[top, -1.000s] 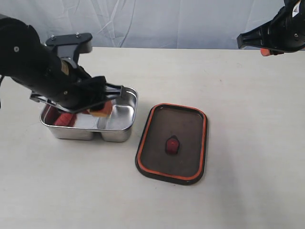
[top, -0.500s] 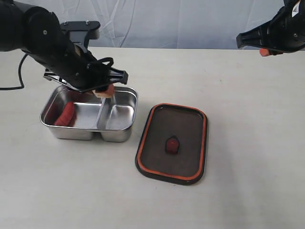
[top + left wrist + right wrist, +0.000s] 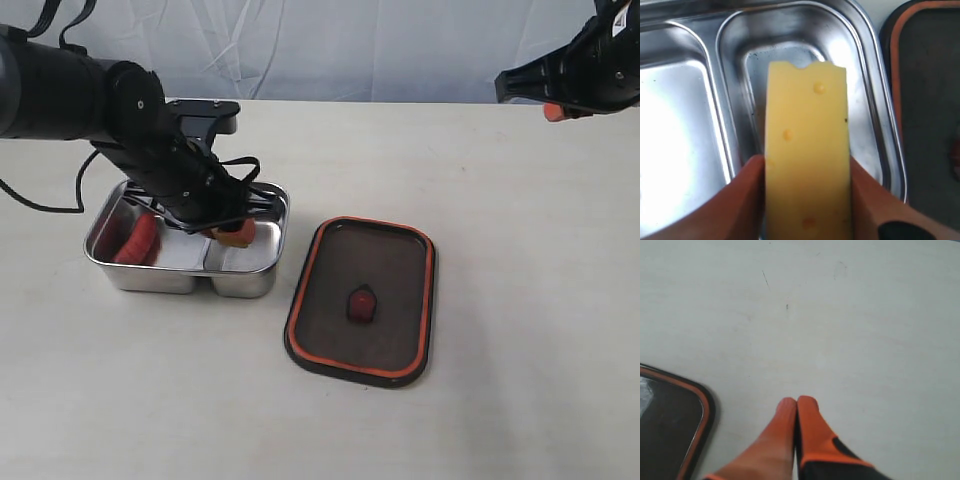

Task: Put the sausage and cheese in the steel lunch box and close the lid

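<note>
The steel lunch box (image 3: 262, 282) (image 3: 880, 125) stands at the left of the table. The red sausage (image 3: 138, 240) lies in its left compartment. My left gripper (image 3: 232, 232) (image 3: 806, 170) is shut on the yellow cheese (image 3: 806, 150) (image 3: 240, 234), holding it over the right compartment. The dark lid (image 3: 390, 265) (image 3: 665, 425) with its orange rim lies flat on the table to the right of the box; its red valve (image 3: 361, 304) faces up. My right gripper (image 3: 556, 110) (image 3: 797, 404) hangs shut and empty at the far right, above bare table.
A pale tabletop (image 3: 500, 220) spreads around the box and lid, with a wrinkled white backdrop (image 3: 350, 45) behind it. The left arm's black body (image 3: 90, 105) reaches over the box from the left.
My left gripper, still holding the cheese, has come down over the right compartment. The right arm has stayed put.
</note>
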{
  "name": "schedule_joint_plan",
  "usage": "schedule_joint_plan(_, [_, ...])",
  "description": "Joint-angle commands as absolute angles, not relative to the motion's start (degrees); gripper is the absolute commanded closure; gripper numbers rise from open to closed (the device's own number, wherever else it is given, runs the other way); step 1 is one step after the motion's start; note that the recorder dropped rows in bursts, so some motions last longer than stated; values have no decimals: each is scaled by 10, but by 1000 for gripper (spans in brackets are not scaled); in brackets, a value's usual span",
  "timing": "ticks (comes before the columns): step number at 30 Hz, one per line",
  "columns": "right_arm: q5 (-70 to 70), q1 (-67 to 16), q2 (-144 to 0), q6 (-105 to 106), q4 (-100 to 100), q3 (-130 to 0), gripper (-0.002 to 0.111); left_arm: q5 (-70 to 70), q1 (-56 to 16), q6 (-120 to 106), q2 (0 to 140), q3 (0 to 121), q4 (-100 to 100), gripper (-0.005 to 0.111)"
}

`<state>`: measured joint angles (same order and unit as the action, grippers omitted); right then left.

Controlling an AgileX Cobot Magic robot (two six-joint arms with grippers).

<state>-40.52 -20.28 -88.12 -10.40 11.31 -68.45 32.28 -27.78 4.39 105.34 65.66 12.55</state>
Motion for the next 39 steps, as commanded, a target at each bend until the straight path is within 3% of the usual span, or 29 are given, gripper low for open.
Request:
schedule_joint_plan(1, [-407,-200,-876,-105,108,-684,108,317,-275,39,1053,663,134,100])
schedule_joint_plan(9, [-407,-200,-876,-105,99,-684,108,325,-275,38,1053,663,134,60])
schedule_joint_plan(15, [-407,-200,-876,-105,90,-684,108,335,-275,25,1053,663,139,49])
schedule_joint_plan(20, [-414,-200,-876,-105,65,-684,108,350,-275,24,1053,668,147,49])
schedule_joint_plan(22, [-428,-200,-876,-105,54,-684,108,358,-275,24,1048,679,145,51])
schedule_joint_plan(24, [-446,-200,-876,-105,54,-684,108,361,-275,24,1034,686,137,60])
schedule_joint_plan(25, [-463,-200,-876,-105,51,-684,108,361,-275,24,1017,691,126,77])
schedule_joint_plan(28, [-482,-200,-877,-105,39,-684,108,366,-275,25,983,691,87,103])
schedule_joint_plan(30, [-512,-200,-885,-90,11,-684,108,394,-275,36,955,691,46,106])
schedule_joint_plan(32, [-544,-200,-905,-37,-51,-684,98,422,-275,56,925,691,16,106])
schedule_joint_plan(33, [-550,-200,-915,-8,-95,-684,90,430,-275,56,914,690,12,106])
schedule_joint_plan(35, [-553,-200,-947,64,-184,-684,64,445,-275,56,886,687,8,106])
schedule_joint_plan(36, [-548,-200,-961,77,-198,-684,60,447,-275,56,871,678,7,106])
schedule_joint_plan(39, [-530,-200,-996,80,-194,-684,60,452,-275,57,833,629,7,106])
